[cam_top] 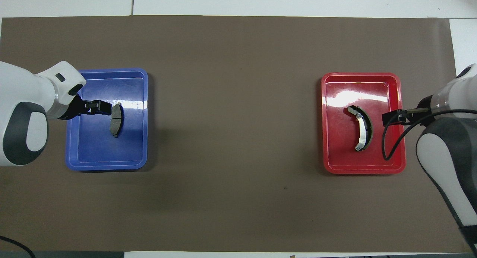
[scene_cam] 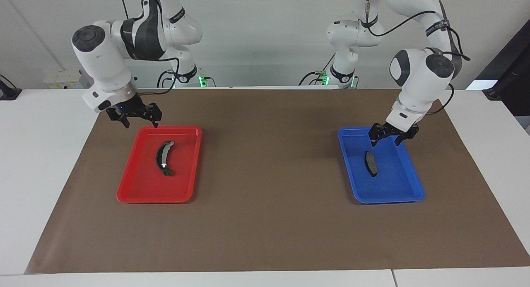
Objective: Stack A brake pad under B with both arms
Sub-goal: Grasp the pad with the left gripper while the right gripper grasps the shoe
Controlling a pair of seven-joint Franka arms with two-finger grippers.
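Note:
The short dark brake pad A [scene_cam: 371,163] [cam_top: 116,119] lies flat in the blue tray [scene_cam: 389,200] [cam_top: 108,165]. My left gripper [scene_cam: 386,141] [cam_top: 105,107] hangs open above the tray's middle, well above the pad and not touching it. The long crescent piece B [scene_cam: 164,157] [cam_top: 362,127], with its silver strip, lies in the red tray [scene_cam: 153,199] [cam_top: 363,170]. My right gripper [scene_cam: 141,123] [cam_top: 387,119] is open and empty high over the red tray, apart from B.
Both trays sit on a brown mat [scene_cam: 265,220] [cam_top: 238,101] that covers the white table [scene_cam: 41,175], the blue one toward the left arm's end and the red one toward the right arm's end. Bare mat lies between them.

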